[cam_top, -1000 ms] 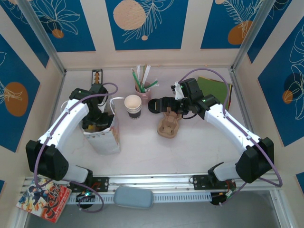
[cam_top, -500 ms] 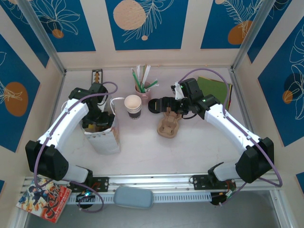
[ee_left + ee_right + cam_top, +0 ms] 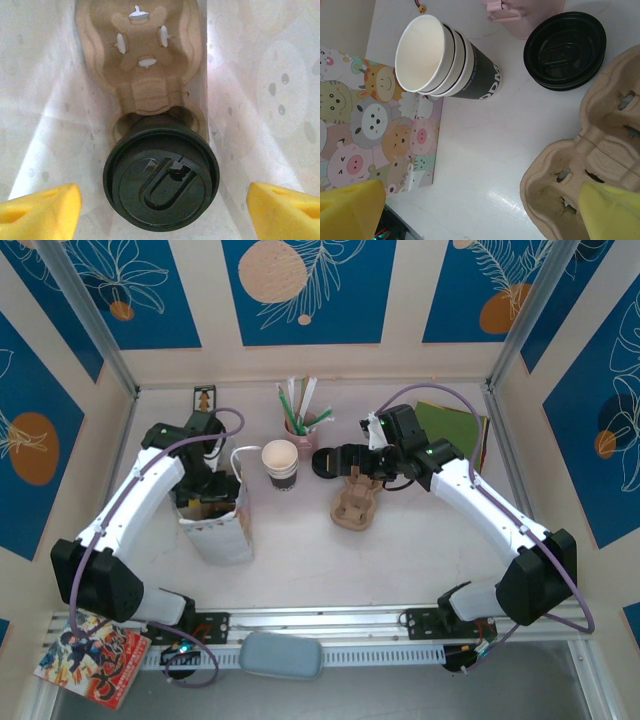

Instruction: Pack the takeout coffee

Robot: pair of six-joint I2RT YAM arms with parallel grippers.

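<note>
- Location: takeout coffee (image 3: pixel 161 177) stands upright inside the white paper bag (image 3: pixel 222 530), seated in one pocket of a pulp carrier (image 3: pixel 142 55). In my left wrist view the carrier's empty pocket lies at 12 o'clock from the cup. In the top view the bag sits at 9 o'clock from the middle of the table (image 3: pixel 300 560).
- Left end effector (image 3: pixel 162 210): jaws wide, nothing held, hanging over the bag mouth. Yellow fingertips (image 3: pixel 40 210) show at 8 o'clock and 4 o'clock of the lid (image 3: pixel 125 165), both apart from it.
- Right end effector (image 3: pixel 480 210): jaws wide, nothing held, above the table. In its wrist view a second carrier (image 3: pixel 580 165) lies at 3 o'clock, the unlidded cups (image 3: pixel 440 60) at 11 o'clock and the loose lids (image 3: pixel 565 50) at 1 o'clock.
- Handling, as I judge it: the paper wall is thin and will dent under a hard squeeze. I cannot tell whether the cup is filled, so I treat it as liquid-bearing and keep it upright.
- Lid: smooth plastic, probably slippery and only snapped on. It is not a lifting point.
- Hold point: on the cup wall just below the lid rim, where the rim stiffens the paper, with pads opposed at 9 and 3 o'clock and moderate force.
- Surroundings: the bag walls are soft and close on both sides and may snag my fingers. The pulp pocket may cling to the cup base.
</note>
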